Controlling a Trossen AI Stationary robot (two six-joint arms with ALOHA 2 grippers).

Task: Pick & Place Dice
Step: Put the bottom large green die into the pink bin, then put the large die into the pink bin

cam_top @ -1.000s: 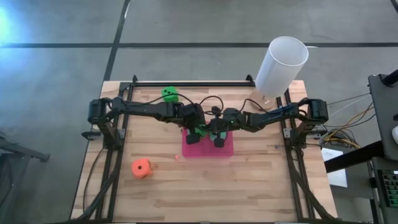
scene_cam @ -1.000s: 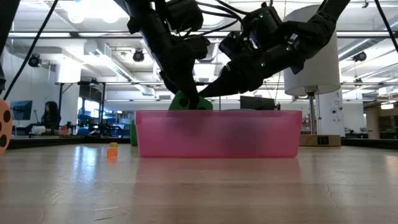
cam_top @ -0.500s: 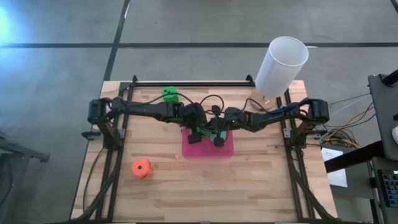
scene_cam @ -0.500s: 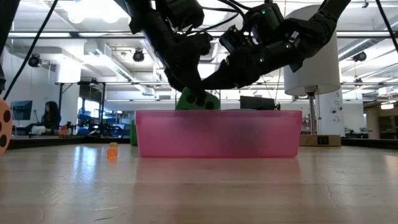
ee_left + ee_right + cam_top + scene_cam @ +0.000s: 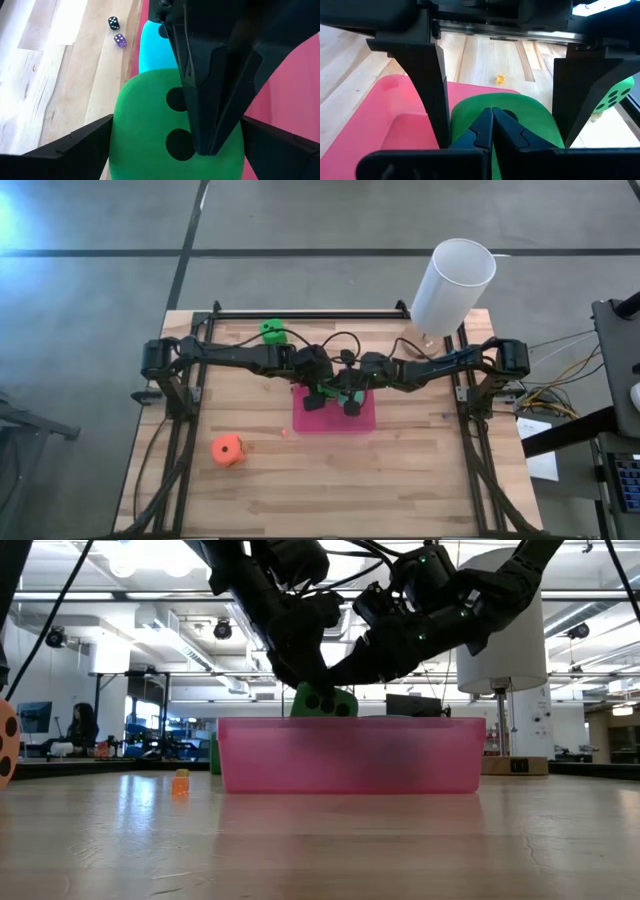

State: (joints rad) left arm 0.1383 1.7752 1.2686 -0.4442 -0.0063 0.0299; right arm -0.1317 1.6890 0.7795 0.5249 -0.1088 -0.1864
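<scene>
My left gripper (image 5: 320, 389) is spread wide around a bright green die (image 5: 175, 130) just above the flat pink pad (image 5: 336, 418); the die also shows in the low view (image 5: 323, 700). My right gripper (image 5: 492, 129) is shut, and its tip stands over that die's pipped face (image 5: 205, 145). A teal die (image 5: 155, 45) lies by the pad's edge beyond the held die. A second green die (image 5: 272, 331) rests on the table at the far left. An orange die (image 5: 228, 450) rests at the near left. My left gripper pinches the green die by two opposite sides (image 5: 120, 145) between its two fingers, from above, pointing down. The die is lifted clear of the pink pad, a pipped face up. My right gripper lies over the die's upper face, slanting down from the table's right; I cannot tell whether it touches.
A tall white cylinder (image 5: 452, 285) stands at the far right corner. Tiny black and purple dice (image 5: 116, 32) and a tiny yellow die (image 5: 501, 78) lie on the wood near the pad. The arms' frames (image 5: 180, 395) line both table sides.
My left gripper has gone up a little with the green die, which now shows above the pink pad's top edge in the low view. My right gripper has stayed close over it.
</scene>
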